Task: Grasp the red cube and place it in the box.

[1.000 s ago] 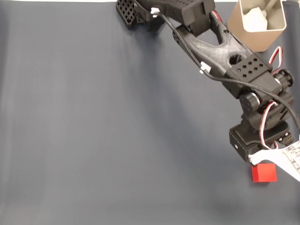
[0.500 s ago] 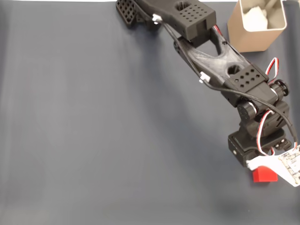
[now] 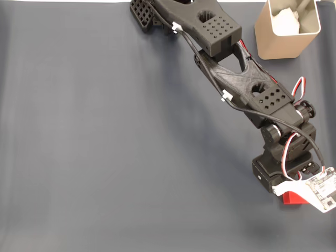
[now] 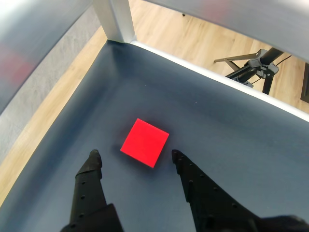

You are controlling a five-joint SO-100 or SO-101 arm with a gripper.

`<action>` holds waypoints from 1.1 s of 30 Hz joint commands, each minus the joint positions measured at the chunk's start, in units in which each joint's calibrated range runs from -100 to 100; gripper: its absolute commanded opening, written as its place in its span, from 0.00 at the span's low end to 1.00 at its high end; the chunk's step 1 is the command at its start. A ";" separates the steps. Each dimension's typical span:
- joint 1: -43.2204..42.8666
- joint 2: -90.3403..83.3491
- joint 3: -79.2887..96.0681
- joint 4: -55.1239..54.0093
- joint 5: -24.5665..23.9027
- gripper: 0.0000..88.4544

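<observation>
The cube (image 4: 145, 142) lies flat on the dark worktop (image 3: 105, 147). In the wrist view it sits just ahead of the tool (image 4: 134, 154), in line with the gap between the two black fingers (image 4: 94, 164), with one corner turned toward the tool. Neither finger touches it: a strip of worktop shows between each fingertip and the nearest cube edge.

The tool is released, its fingers spread wider than the cube.

In the fixed view the cube (image 3: 294, 198) is near the lower right corner of the worktop. Most of it is covered by the arm's end; a red lower portion shows beneath a white part carrying a small circuit board (image 3: 321, 190).

The arm (image 3: 236, 89) runs diagonally from the top centre of the fixed view down to the lower right. It is black, with perforated housings. A black cable and red-and-white wires run along it.

The box (image 3: 286, 42) stands upright at the top right corner of the fixed view, well apart from the cube. It is open at the top, and something white lies inside.

Beyond the far edge of the worktop, the wrist view shows a wooden floor (image 4: 193, 38), a metal frame post (image 4: 116, 19) and a black stand (image 4: 256, 70).
</observation>
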 commanded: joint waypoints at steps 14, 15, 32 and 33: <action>0.24 0.51 -3.37 -6.13 1.17 0.39; 0.10 0.51 -3.46 -6.21 1.22 0.39; -1.89 -0.18 -4.28 -6.79 0.54 0.39; -2.03 -0.27 -4.28 -6.79 0.49 0.39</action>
